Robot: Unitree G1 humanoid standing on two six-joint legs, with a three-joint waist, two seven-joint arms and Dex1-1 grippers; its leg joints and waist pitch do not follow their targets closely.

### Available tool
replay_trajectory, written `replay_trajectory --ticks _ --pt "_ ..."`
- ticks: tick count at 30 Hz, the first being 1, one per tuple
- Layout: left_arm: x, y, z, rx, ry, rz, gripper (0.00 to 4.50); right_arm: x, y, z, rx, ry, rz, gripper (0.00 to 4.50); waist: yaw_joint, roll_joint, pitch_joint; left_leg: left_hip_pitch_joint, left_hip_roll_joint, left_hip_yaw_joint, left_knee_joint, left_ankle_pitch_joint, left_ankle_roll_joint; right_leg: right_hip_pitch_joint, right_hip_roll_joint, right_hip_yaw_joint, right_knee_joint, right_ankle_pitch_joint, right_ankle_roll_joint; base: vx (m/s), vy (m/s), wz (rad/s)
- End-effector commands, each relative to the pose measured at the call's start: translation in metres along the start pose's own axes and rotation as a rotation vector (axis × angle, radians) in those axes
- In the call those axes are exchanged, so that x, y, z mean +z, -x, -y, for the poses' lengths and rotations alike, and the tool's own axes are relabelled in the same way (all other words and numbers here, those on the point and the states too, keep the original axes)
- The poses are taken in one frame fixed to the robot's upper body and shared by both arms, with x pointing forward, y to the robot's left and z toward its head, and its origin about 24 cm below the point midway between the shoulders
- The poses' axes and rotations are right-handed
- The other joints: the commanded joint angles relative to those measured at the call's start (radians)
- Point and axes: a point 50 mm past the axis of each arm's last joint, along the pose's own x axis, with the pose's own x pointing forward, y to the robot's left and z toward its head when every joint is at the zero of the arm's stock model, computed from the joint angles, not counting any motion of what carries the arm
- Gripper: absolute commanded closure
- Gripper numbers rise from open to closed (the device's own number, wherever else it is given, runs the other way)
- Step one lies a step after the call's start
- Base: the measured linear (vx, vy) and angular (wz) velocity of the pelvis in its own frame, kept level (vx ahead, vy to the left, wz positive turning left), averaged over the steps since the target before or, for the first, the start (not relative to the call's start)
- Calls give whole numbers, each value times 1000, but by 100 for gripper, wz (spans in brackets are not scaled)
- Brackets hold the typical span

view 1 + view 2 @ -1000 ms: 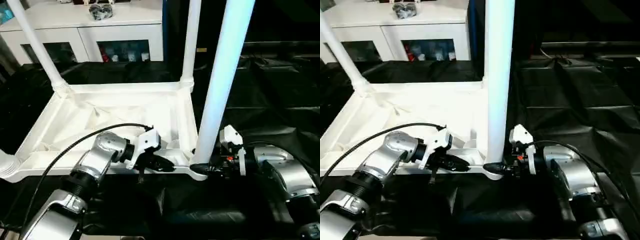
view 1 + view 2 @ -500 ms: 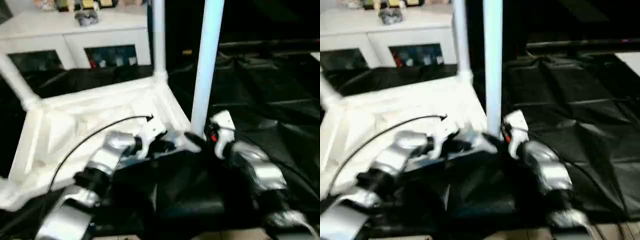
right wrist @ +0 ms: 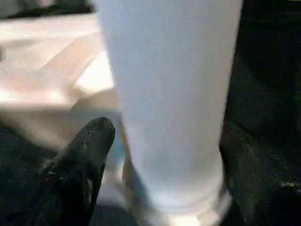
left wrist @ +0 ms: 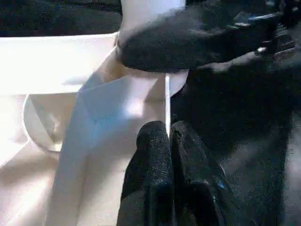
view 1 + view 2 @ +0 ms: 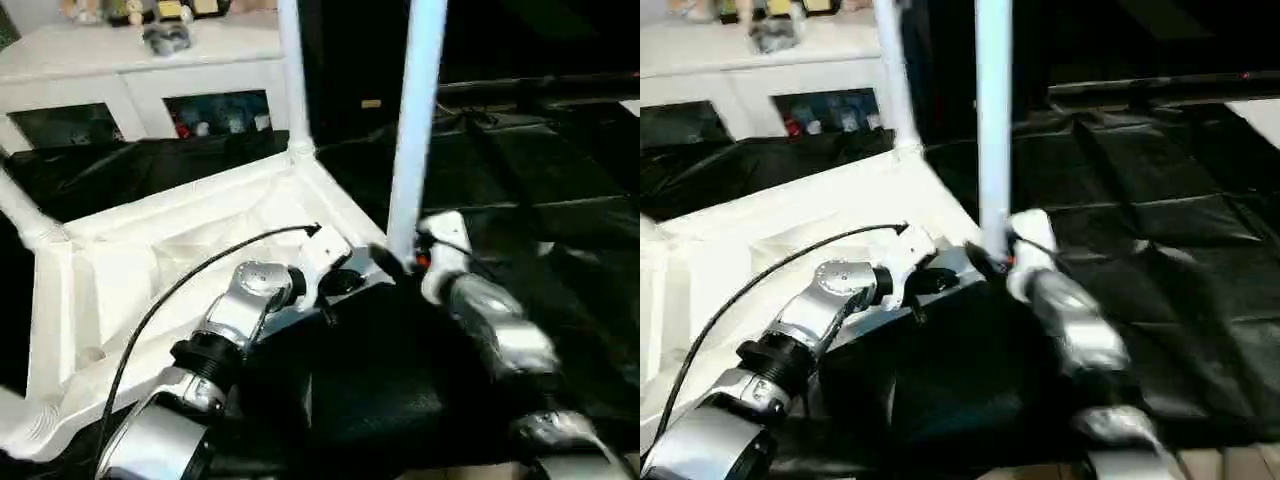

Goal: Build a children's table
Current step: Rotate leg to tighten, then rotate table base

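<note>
The white tabletop (image 5: 150, 260) lies upside down on black cloth, turned at an angle. A white leg (image 5: 415, 130) stands upright in its near right corner socket. Another leg (image 5: 292, 80) rises at the far corner, and a third (image 5: 20, 210) at the left. My left gripper (image 5: 335, 285) is shut on the tabletop's thin near rim (image 4: 166, 103), just beside that corner. My right gripper (image 3: 169, 141) is open. Its black fingers (image 3: 84, 155) stand on either side of the near right leg's foot (image 3: 174, 117), and one finger (image 4: 188, 42) curves around the socket.
A white cabinet (image 5: 130, 70) with glass doors and small items on top stands behind the tabletop. Crumpled black cloth (image 5: 560, 200) covers the floor to the right and in front. A black cable (image 5: 200, 275) runs along my left forearm.
The head camera has shifted. The tabletop has swung round, its near right corner moving away from me, with both grippers going along. My right gripper's fingers have spread wider around the leg.
</note>
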Motion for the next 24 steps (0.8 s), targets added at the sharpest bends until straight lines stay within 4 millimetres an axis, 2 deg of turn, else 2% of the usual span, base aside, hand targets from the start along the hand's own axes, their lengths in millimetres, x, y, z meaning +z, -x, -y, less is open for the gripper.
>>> replay_trajectory --ticks 1,2,3,4,5,6,7,8,9,10,11,12,13,15,16,17,18,19,20,21,22,23,24 --pt "6 1 0 -18 -45 13 450 -4 9 -17 202 39 -19 81 3 -15 -55 17 36 -23 -66 -219 72 42 -45 23 -69 -24 -236 0 0 0" --pt "5 3 0 -23 -47 12 450 -4 19 -12 214 58 -22 81 15 -16 -60 20 36 -20 -57 -166 101 42 -44 22 -64 48 -242 0 0 0" --pt "3 6 0 -34 -60 11 450 -2 39 -1 227 68 -32 81 19 -19 -61 10 34 -21 -53 -119 127 46 -45 20 -55 107 -250 0 0 0" --pt "3 8 0 -36 -62 12 450 -1 46 2 237 69 -36 81 23 -19 -61 10 33 -20 -49 -113 146 46 -45 18 -56 118 -250 0 0 0" --pt "2 10 0 -39 -63 13 450 1 55 6 254 70 -42 81 27 -26 -60 8 34 -19 -48 -118 161 48 -47 17 -57 105 -252 0 0 0" --pt "1 12 1 -53 -76 25 450 3 69 10 282 66 -52 81 28 -29 -59 8 35 -18 -49 -122 166 45 -47 16 -59 86 -252 0 0 0" --pt "1 13 2 -57 -79 31 450 5 74 11 295 60 -55 81 31 -31 -57 7 36 -18 -50 -132 170 46 -48 15 -63 38 -249 0 0 0" --pt "1 14 2 -53 -79 35 450 6 77 11 306 53 -55 81 30 -32 -55 6 37 -19 -53 -142 166 43 -49 14 -64 -15 -248 0 0 0" --pt "3 15 2 -34 -76 62 450 8 83 9 346 29 -59 81 31 -38 -52 8 38 -17 -54 -160 159 39 -48 15 -71 -73 -242 0 0 0" --pt "4 16 2 -37 -58 78 450 9 85 7 368 18 -62 81 33 -35 -51 11 39 -18 -55 -169 155 38 -47 16 -72 -100 -239 0 0 0" --pt "6 18 3 -50 -37 102 450 10 88 3 408 4 -67 81 35 -37 -49 9 40 -19 -58 -176 147 38 -48 17 -74 -137 -233 0 0 0" --pt "7 19 3 -54 -34 107 450 11 88 2 416 1 -68 81 35 -37 -48 11 42 -18 -60 -181 141 36 -48 18 -76 -154 -231 0 0 0" --pt "10 21 4 -53 -36 124 406 11 88 -2 441 -6 -71 80 37 -43 -50 11 45 -20 -61 -175 134 35 -49 19 -74 -157 -228 0 0 0" --pt "14 26 6 -48 -41 145 395 11 87 -7 468 -11 -72 80 40 -39 -51 13 45 -20 -60 -160 131 31 -48 21 -72 -139 -228 0 0 0" --pt "20 33 8 -42 -32 171 389 10 83 -12 491 -19 -72 80 44 -54 -50 9 46 -20 -61 -145 131 33 -52 21 -68 -113 -240 0 0 0" --pt "27 43 10 -26 -12 201 375 11 77 -18 523 -31 -67 80 48 -48 -53 11 47 -21 -60 -126 131 32 -52 21 -60 -85 -250 0 0 0" --pt "30 49 11 -18 -2 212 375 12 74 -21 534 -34 -63 80 47 -56 -53 11 49 -20 -60 -115 133 33 -52 21 -57 -66 -257 0 0 0" --pt "32 63 14 -10 26 222 360 13 66 -24 543 -35 -50 80 46 -72 -49 8 46 -19 -60 -92 142 30 -49 19 -55 -48 -264 0 0 0" --pt "32 63 14 -10 26 222 360 13 66 -24 543 -35 -50 80 46 -72 -49 8 46 -19 -60 -92 142 30 -49 19 -55 -48 -264 0 0 0" --pt "32 68 17 -11 36 222 345 14 63 -25 542 -35 -47 80 46 -62 -46 12 45 -18 -60 -103 135 24 -47 22 -57 -77 -258 0 0 0" --pt "23 85 23 -7 49 193 339 15 52 -24 511 -26 -29 80 45 -81 -43 11 43 -15 -61 -112 133 25 -45 22 -61 -93 -253 0 0 0" --pt "22 87 24 -7 51 189 330 15 50 -24 505 -25 -26 80 47 -86 -49 13 47 -20 -60 -106 123 28 -51 21 -49 -88 -259 0 0 0" --pt "13 99 32 12 66 172 320 16 38 -20 447 -18 -11 80 43 -80 -44 10 43 -19 -63 -105 112 23 -48 22 -52 -125 -239 0 0 0"
